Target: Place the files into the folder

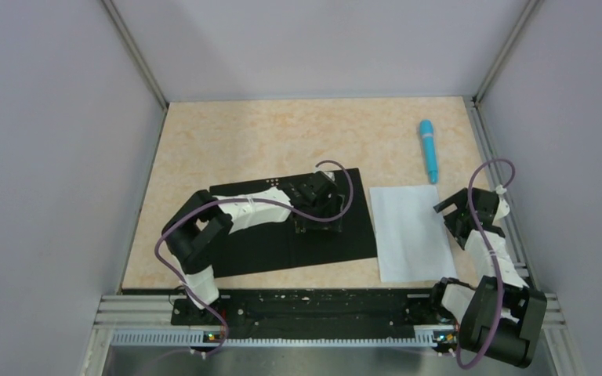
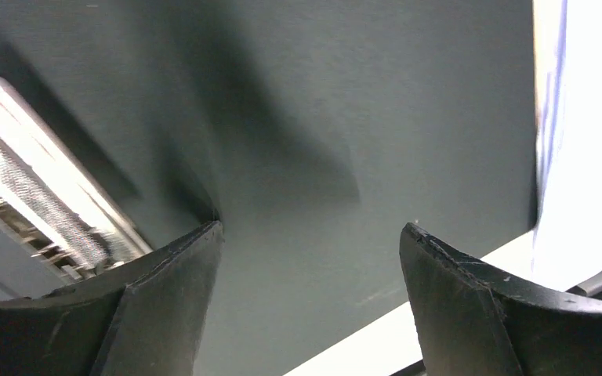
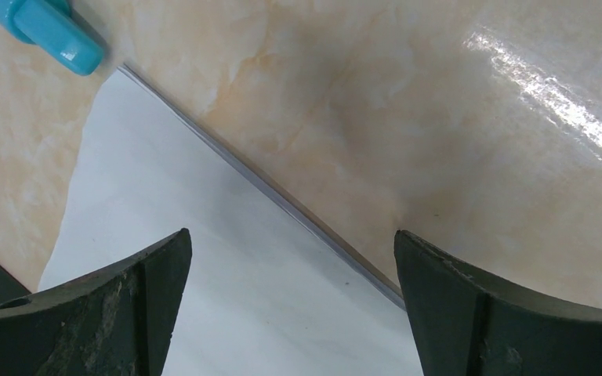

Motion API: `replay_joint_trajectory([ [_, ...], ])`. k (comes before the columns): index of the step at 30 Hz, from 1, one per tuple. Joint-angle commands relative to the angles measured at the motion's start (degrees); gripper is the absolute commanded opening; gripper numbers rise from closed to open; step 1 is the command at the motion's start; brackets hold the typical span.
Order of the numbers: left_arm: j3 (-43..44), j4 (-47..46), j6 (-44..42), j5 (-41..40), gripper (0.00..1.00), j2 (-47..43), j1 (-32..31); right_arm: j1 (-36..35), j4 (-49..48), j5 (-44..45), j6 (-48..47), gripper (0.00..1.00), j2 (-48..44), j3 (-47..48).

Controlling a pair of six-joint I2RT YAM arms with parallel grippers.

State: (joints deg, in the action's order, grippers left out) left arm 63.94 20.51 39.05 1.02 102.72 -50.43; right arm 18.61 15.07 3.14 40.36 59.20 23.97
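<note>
Black folder point(image 1: 274, 235) lies open left of the white files point(image 1: 409, 231); left gripper point(image 1: 319, 223) and right gripper point(image 1: 453, 218) both gape apart.

A thin flat folder point(image 1: 259, 251), showing its black inside, is lying open on the beige marbled worktop point(image 1: 227, 141). The left pincer point(image 1: 319, 223) is hanging over its right half, fingers spread. Just beside it a white rectangular paper sheet point(image 1: 407, 231) is lying flat — the right pincer point(image 1: 453, 213) is standing wide at its right edge. A blue pen point(image 1: 428, 150) is resting beyond.
</note>
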Motion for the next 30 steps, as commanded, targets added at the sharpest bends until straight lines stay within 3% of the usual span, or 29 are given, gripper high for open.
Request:
replay_joint_trajectory([
  [1, -4.7, 9.9, -1.6, -6.1, 0.89, 0.6, 3.3, 0.4, -1.7, -2.9, 0.5, 0.99, -0.1, -1.5],
  [13, -8.2, 12.2, -3.1, -8.1, 0.89, -3.8, 8.3, 0.1, -2.1, -6.4, -0.1, 0.99, 1.0, -2.3],
  [21, -9.3, 13.7, -3.2, -8.6, 0.89, -6.2, 9.4, -5.1, -2.4, -5.3, 1.7, 0.99, 1.3, -4.0],
  [30, 3.0, 16.0, -1.2, -2.9, 0.89, -8.3, 5.4, -8.7, -1.8, -6.9, 4.7, 0.99, 1.0, -4.9],
])
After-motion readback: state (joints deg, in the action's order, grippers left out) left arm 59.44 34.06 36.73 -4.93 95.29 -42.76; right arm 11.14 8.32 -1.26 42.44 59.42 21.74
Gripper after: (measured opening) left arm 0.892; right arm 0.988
